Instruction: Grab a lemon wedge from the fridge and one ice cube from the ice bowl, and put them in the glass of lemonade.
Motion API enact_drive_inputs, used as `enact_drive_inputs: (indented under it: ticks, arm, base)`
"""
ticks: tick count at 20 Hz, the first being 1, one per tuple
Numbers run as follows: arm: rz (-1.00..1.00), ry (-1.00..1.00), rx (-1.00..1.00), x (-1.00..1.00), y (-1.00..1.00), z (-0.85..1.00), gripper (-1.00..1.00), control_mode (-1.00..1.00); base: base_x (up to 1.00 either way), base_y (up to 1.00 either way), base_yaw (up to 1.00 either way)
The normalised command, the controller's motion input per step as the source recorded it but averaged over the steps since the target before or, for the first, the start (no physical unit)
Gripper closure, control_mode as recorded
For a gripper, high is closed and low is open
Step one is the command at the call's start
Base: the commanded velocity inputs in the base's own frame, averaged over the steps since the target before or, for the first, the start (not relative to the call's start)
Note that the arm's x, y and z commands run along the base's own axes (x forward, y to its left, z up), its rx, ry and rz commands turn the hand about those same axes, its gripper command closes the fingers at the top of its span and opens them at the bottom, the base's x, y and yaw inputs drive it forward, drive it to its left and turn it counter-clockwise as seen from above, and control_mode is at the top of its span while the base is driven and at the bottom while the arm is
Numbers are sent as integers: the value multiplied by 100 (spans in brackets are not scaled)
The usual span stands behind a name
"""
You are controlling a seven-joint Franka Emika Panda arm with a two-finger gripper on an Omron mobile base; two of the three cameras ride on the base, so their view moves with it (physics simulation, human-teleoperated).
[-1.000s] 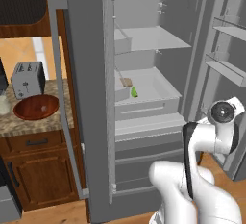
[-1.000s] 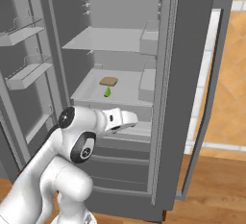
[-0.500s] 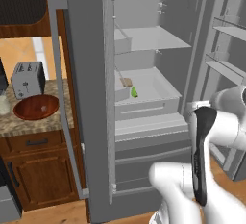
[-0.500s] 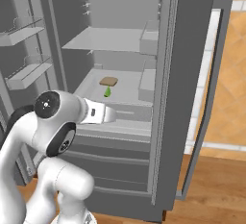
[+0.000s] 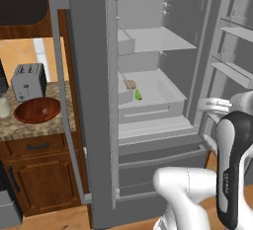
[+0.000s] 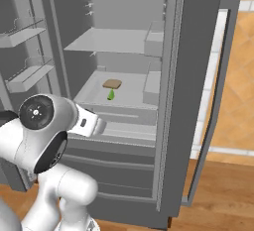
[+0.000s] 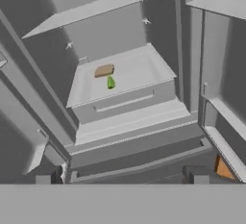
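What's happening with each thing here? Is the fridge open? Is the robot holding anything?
fridge: both doors open
lemon wedge: lying in the fridge tray, beside the tan block
ice bowl: on the counter
toaster: standing behind the bowl
tool: open, empty

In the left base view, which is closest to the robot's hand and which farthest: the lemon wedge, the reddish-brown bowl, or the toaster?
1. Lemon wedge, in the open fridge tray, nearest the gripper.
2. Ice bowl, on the counter left of the fridge.
3. Toaster, behind the bowl, farthest.
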Motion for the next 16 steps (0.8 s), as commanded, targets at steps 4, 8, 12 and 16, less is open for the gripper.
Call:
enact_drive_inputs:
  ticks: [4,8,12,16]
  arm:
    - [0,12,-14,-18,40,-26,-100,-100]
    - [0,3,-18,-2,36,-37,-100,-100]
    - [0,-5,-3,-9,0,-6,-100,-100]
    - [0,-5,0,-5,0,0,-100,-100]
  base:
    - [0,0,0]
    - [0,0,0]
    - [0,0,0]
    - [0,0,0]
